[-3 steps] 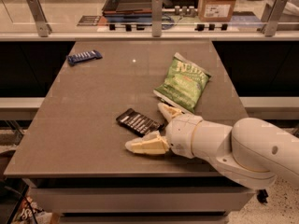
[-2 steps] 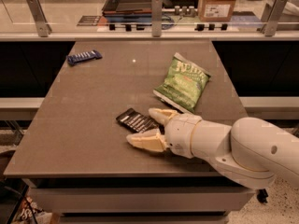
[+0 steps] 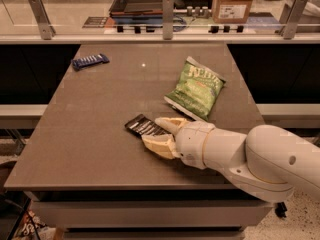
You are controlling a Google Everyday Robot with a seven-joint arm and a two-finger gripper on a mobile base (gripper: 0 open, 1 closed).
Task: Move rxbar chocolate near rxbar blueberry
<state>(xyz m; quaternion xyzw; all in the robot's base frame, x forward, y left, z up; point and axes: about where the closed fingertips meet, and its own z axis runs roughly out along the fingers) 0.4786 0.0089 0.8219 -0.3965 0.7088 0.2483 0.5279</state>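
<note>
1. Lying near the far left corner of the table [image 3: 100, 149]: the rxbar blueberry [image 3: 90, 61], dark blue, flat, at a slight angle.
2. The rxbar chocolate [image 3: 143, 126], black with white lettering, flat on the table toward the front middle, well apart from the blue bar.
3. My gripper [image 3: 152, 132], low over the table at the black bar's right end. Its fingers are partly spread, one on the far side of that end and one on the near side. I cannot tell whether either touches the wrapper.
4. A green chip bag [image 3: 196, 89], flat, just behind my gripper and to its right.
5. My arm [image 3: 250, 156], white, reaching in from the front right corner.
</note>
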